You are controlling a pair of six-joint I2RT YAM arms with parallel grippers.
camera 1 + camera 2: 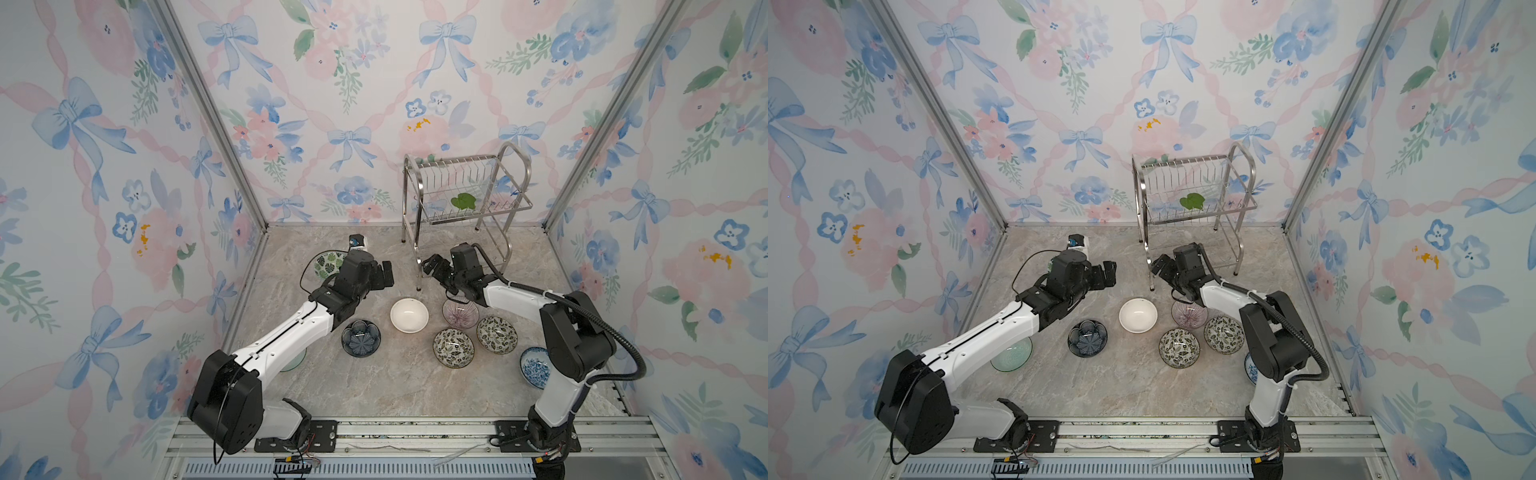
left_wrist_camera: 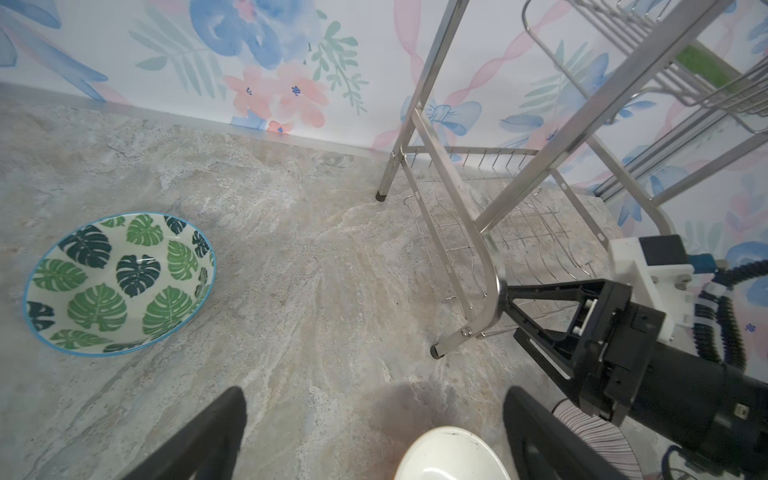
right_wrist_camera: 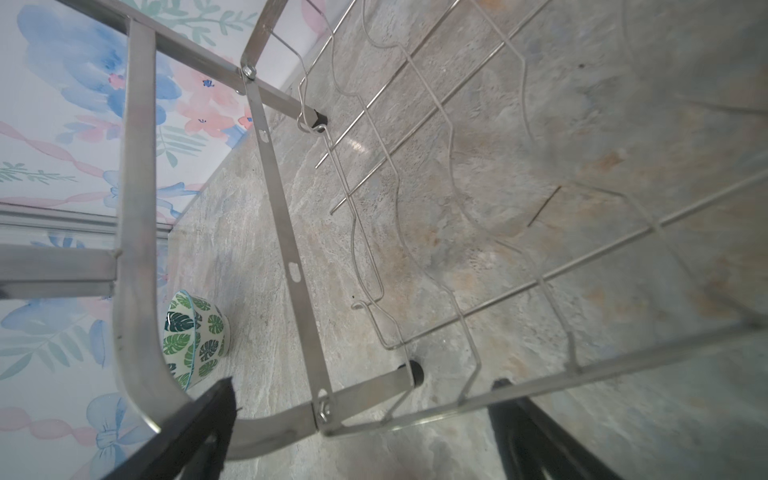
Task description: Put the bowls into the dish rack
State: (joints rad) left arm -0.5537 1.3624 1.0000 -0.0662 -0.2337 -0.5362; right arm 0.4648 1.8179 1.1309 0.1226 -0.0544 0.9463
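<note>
Marble top (image 1: 395, 386), seven bowls (image 1: 409, 315), one dish (image 1: 1011, 353), one rack (image 1: 457, 158)

Light is bright and even in both top views, diffuse, seemingly from overhead. I see only soft, pale shadows on the table (image 1: 395, 386) under the arms. The wide lens bows the wall posts outward toward the frame edges. Detail is a bit soft and the colours washed. Left wrist view: green-leaf bowl (image 2: 120, 282) crisp, a smudgy shadow beside the white bowl (image 2: 449, 453), left gripper (image 2: 374, 432) jaws plain black with no detail. Right wrist view: dish rack (image 3: 137, 166) tubes close to my lens are blurred and smeared, small glints on the wires, table sharper further off, edges stretched.
</note>
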